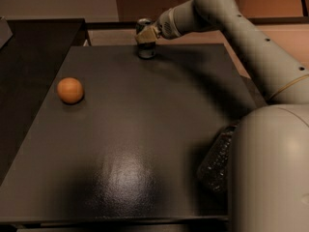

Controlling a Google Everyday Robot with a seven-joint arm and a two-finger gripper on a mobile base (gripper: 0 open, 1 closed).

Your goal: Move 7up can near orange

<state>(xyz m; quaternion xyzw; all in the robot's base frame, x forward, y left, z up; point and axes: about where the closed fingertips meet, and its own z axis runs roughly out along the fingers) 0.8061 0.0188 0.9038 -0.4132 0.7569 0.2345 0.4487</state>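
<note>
1 small 7up can [145, 46] stands upright at the far edge of the dark table [145, 129]. The gripper [145, 36] is right at its upper half, at the end of the pale arm [251, 37] that reaches in from the right. The jaws sit at the sides of the can, but I cannot tell if they are clenched on it or only placed around it. The base of the can seems to rest on the table. The orange [70, 90] lies well apart from the jaws, to their left and closer to the robot's body, with only bare table between. 1 clear plastic bottle [217, 161] lies far from the jaws, low on the right beside the robot's body, and not on the way.

The step in hand, as I judge it, is to secure the can before carrying it. To do this well, the jaws should press the wall of the can evenly from 2 sides, and not too hard, because thin metal dents. Then a small lift, so that the base does not drag, and a slow diagonal path toward the orange with the can upright. It is better to stop just beside the orange without touching it, since a round fruit rolls at a light push.
</note>
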